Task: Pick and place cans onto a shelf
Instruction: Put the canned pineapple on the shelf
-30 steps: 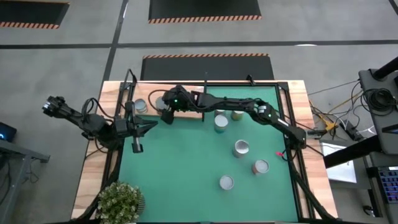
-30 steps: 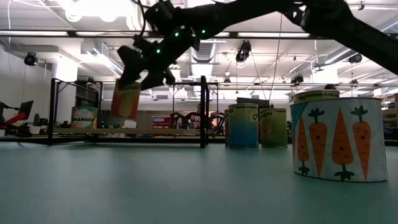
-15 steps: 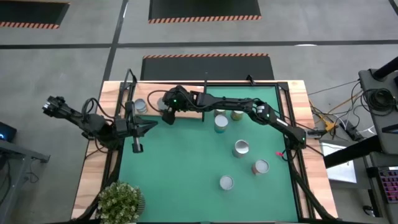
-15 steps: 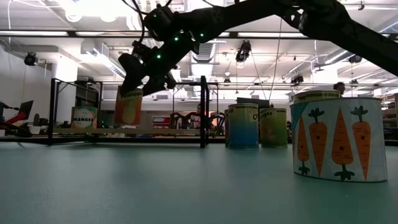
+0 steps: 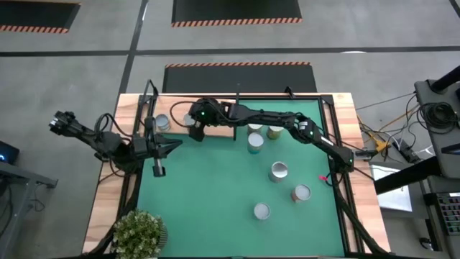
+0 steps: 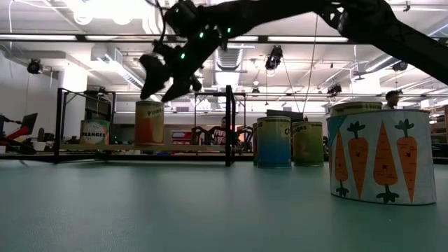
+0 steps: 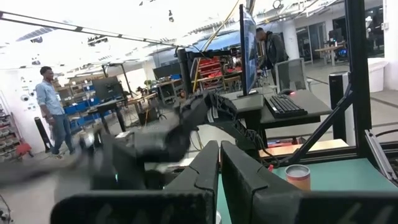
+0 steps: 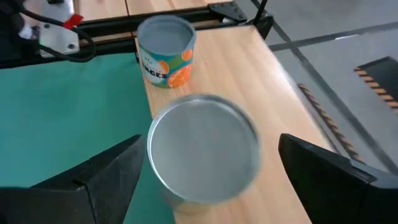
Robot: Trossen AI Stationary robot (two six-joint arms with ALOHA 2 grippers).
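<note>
A tan can (image 8: pixel 204 146) with a silvery top stands upright on the light-wood shelf (image 8: pixel 249 74), next to an orange-labelled can (image 8: pixel 165 51). The low view shows it standing on the board (image 6: pixel 149 122). My right gripper (image 6: pixel 164 80) is open just above it, with a finger (image 8: pixel 115 171) on either side and not touching. My left gripper (image 7: pixel 219 174) is shut and empty at the table's left side (image 5: pixel 159 167). Several other cans (image 5: pixel 279 170) stand on the green mat.
Three cans (image 5: pixel 256 142) stand just right of the shelf (image 5: pixel 219 132); three more are on the mat toward the near right. A carrot-labelled can (image 6: pixel 378 155) is near the low camera. A black frame post (image 6: pixel 229 126) stands at the shelf's end. A plant (image 5: pixel 140 234) sits near left. People (image 7: pixel 53 112) stand beyond the table.
My right gripper has lowered the tan can onto the shelf, then let go and risen a little. The can, tilted and hanging in the fingers before, now stands upright on the board.
</note>
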